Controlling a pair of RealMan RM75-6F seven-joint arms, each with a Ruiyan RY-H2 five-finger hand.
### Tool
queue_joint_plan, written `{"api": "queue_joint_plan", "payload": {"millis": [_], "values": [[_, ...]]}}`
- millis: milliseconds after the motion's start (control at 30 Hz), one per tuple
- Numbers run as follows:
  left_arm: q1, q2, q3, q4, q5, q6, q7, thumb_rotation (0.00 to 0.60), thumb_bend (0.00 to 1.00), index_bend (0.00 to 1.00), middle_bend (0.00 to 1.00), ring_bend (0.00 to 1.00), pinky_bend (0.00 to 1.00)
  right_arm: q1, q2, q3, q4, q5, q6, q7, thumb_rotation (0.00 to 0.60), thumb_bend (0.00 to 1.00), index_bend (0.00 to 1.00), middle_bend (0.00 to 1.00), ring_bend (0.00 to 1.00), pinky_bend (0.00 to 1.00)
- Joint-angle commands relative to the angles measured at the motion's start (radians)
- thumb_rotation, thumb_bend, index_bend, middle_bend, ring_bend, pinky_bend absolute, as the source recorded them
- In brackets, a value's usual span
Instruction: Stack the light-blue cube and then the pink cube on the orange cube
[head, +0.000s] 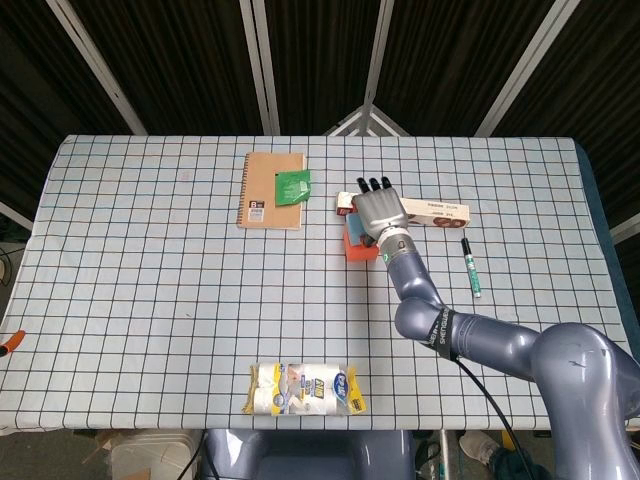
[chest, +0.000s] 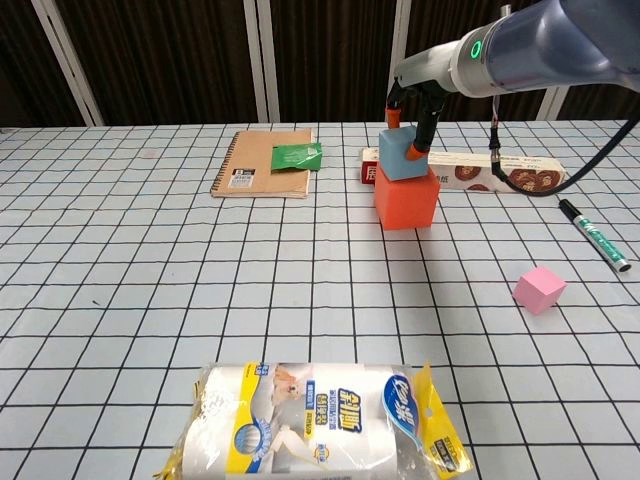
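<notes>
The light-blue cube (chest: 401, 157) sits on top of the orange cube (chest: 407, 199), toward its far left corner. My right hand (chest: 420, 100) reaches down from above and pinches the light-blue cube between orange-tipped fingers (chest: 419, 146) at front and back. In the head view the right hand (head: 375, 209) partly covers the stack, and parts of both cubes show. The pink cube (chest: 539, 289) lies alone on the checked cloth, nearer and to the right. Of my left hand only a fingertip shows, at the left edge of the head view.
A long snack box (chest: 500, 172) lies just behind the stack, and a green marker (chest: 595, 235) to its right. A brown notebook (chest: 262, 163) with a green packet (chest: 297, 155) lies at the back left. A wrapped tissue pack (chest: 325, 420) sits near the front edge.
</notes>
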Motion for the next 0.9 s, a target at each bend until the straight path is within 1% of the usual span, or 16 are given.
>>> {"api": "queue_joint_plan", "payload": {"millis": [33,233,533,900], "values": [[0.000,0.000,0.000,0.000,0.000,0.000,0.000,0.600,0.11,0.02,0.00,0.00,0.00,0.000,0.001,0.000,-0.003,0.000,0.001,0.001,0.600,0.35,0.37,0.00,0.00,0.00],[-0.001,0.000,0.000,0.000,-0.001,-0.003,0.002,0.600,0.11,0.02,0.00,0.00,0.00,0.000,0.000,-0.002,-0.005,-0.002,0.004,0.003,0.600,0.35,0.34,0.00,0.00,0.00],[-0.001,-0.001,-0.001,0.000,-0.002,-0.002,0.002,0.600,0.11,0.02,0.00,0.00,0.00,0.000,0.006,-0.008,-0.012,0.004,0.004,-0.001,0.600,0.35,0.27,0.00,0.00,0.00],[-0.001,-0.001,0.000,-0.002,-0.001,-0.001,0.006,0.600,0.11,0.02,0.00,0.00,0.00,0.017,0.037,-0.041,-0.050,0.050,-0.025,-0.039,0.600,0.34,0.19,0.00,0.00,0.00]]}}
